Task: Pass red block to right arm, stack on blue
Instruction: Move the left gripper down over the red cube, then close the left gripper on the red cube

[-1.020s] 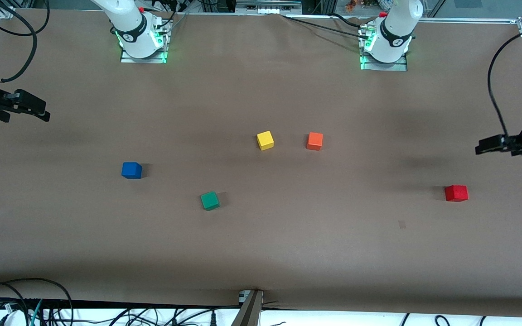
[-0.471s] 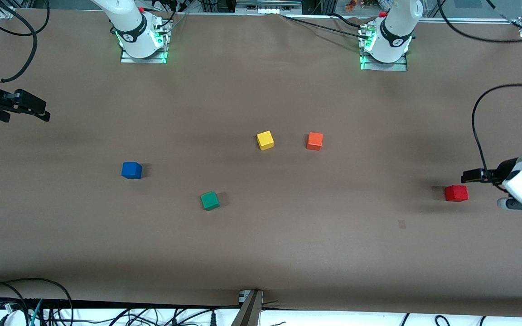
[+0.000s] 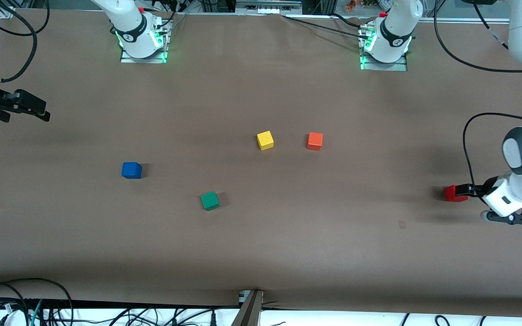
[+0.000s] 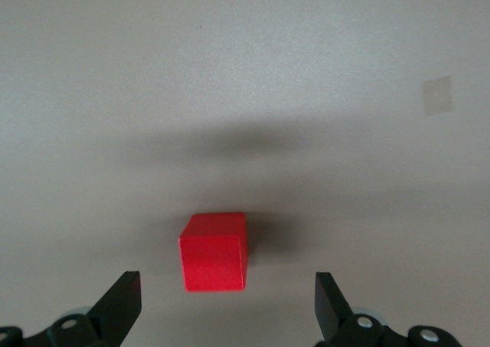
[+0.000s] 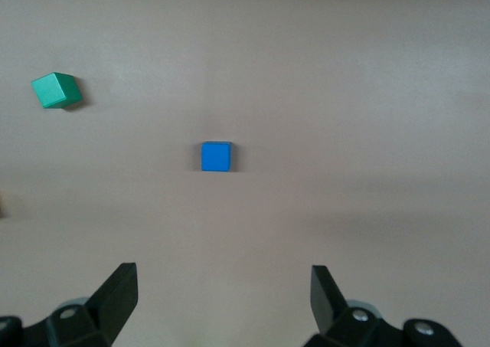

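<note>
The red block rests on the brown table toward the left arm's end. My left gripper is above it and open. The block's near edge is below the fingertips, and clear gaps show on both sides. The blue block sits on the table toward the right arm's end. My right gripper waits open and holds nothing, up over the table's edge at the right arm's end, well apart from the blue block.
A green block lies nearer the front camera than the blue one. A yellow block and an orange block sit side by side mid-table. A black cable loops above the left wrist.
The left arm has swung toward the front camera and come down, bringing its open gripper above the red block. The right arm and all blocks have not moved.
</note>
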### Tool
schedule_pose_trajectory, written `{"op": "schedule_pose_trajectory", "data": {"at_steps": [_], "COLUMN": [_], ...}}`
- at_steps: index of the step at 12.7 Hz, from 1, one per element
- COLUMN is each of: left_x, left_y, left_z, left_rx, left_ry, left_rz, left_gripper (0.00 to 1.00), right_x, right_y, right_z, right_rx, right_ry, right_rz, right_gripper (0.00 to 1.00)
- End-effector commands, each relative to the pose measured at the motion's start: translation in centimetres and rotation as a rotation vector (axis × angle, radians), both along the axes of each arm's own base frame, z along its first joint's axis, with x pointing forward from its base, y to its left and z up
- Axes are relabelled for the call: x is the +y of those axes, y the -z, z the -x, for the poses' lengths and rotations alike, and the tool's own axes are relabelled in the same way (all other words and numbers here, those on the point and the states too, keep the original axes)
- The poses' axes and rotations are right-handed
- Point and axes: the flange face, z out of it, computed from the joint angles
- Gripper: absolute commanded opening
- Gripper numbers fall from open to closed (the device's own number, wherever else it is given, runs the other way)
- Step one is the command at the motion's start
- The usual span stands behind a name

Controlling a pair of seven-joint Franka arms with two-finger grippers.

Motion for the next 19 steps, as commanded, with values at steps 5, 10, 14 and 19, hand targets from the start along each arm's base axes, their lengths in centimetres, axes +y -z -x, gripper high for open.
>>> {"op": "schedule_pose_trajectory", "data": {"at_steps": [5, 10, 14, 19], "left_x": [1.6, 2.2, 3.0, 2.8], "left_y": [5.1, 6.8, 7.7, 7.9], "left_z": [2.3, 2.4, 3.0, 3.2], "left_rx": [-0.053, -0.064, -0.049, -0.032], "left_ry": [0.066, 0.061, 0.042, 0.039], "left_rz": [-0.005, -0.004, 0.006, 0.01], "left_gripper": [1.0, 1.0, 1.0, 0.44], "right_x": [-0.2, -0.2, -0.2, -0.1], "right_y": [-0.4, -0.4, -0.4, -0.4], "right_z": [0.3, 0.3, 0.3, 0.3], "right_rx": [-0.009, -0.009, -0.007, -0.009], "right_ry": [-0.009, -0.009, -0.009, -0.011], "right_rz": [0.007, 0.007, 0.007, 0.006], "right_gripper": [1.0, 1.0, 1.0, 1.0]}}
